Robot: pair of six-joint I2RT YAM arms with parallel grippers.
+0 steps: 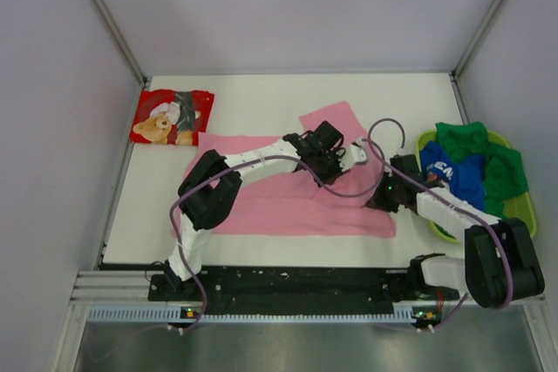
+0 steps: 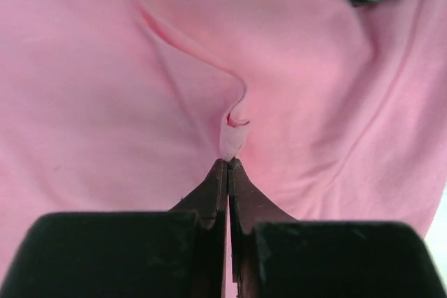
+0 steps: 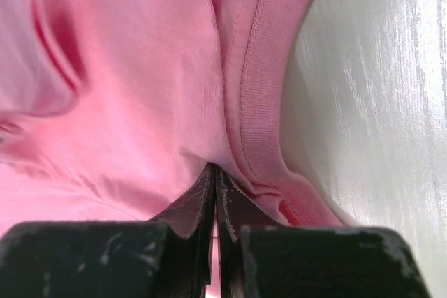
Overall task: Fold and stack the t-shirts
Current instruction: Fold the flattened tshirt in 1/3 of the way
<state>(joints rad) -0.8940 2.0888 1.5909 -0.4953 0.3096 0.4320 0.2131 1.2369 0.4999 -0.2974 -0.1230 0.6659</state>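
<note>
The pink t-shirt (image 1: 288,202) lies spread across the middle of the table, one sleeve pointing to the back. My left gripper (image 1: 324,156) is shut on a pinched fold of the pink cloth (image 2: 234,134) near the shirt's upper middle. My right gripper (image 1: 384,191) is shut on the pink shirt's ribbed edge (image 3: 255,130) at its right side. The red teddy-bear shirt (image 1: 172,117) lies folded at the back left. The blue shirt with white lettering (image 1: 452,176) and the green shirt (image 1: 493,167) lie heaped in the tray.
A yellow-green plastic tray (image 1: 526,215) stands at the table's right edge, close to my right arm. White walls and metal posts close in the table on three sides. Bare white tabletop (image 3: 377,102) shows right of the shirt's edge.
</note>
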